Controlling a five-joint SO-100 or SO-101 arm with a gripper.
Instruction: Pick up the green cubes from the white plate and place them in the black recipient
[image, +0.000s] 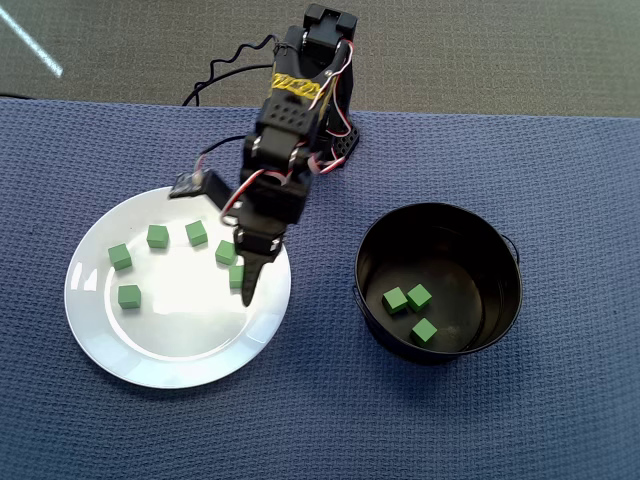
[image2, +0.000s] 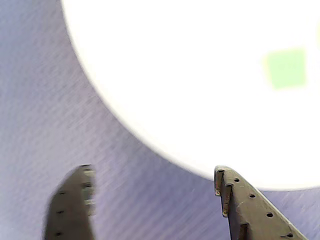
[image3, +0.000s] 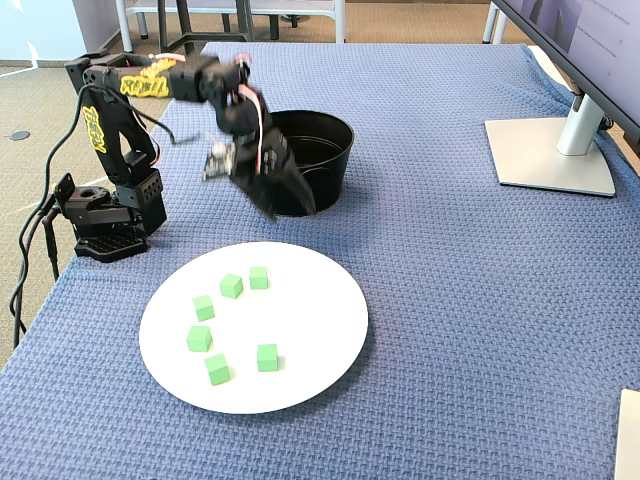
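end effector (image2: 155, 192) spread, empty — above the white plate (image: 110, 350) rim, black recipient (image: 500, 260) well apart.

An office: monitor stand (image3: 555, 150), carpeted floor (image3: 30, 95), desk legs (image3: 185, 22)

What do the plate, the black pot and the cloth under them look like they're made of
The white plate looks like glazed ceramic or porcelain: smooth, with a bright sheen in the overhead view. The black pot looks like glossy painted or enamelled metal, judging by its thin straight wall and soft reflections inside, though hard plastic is possible. The blue cloth looks like woven or knitted fabric, matte with a fine ribbed texture.
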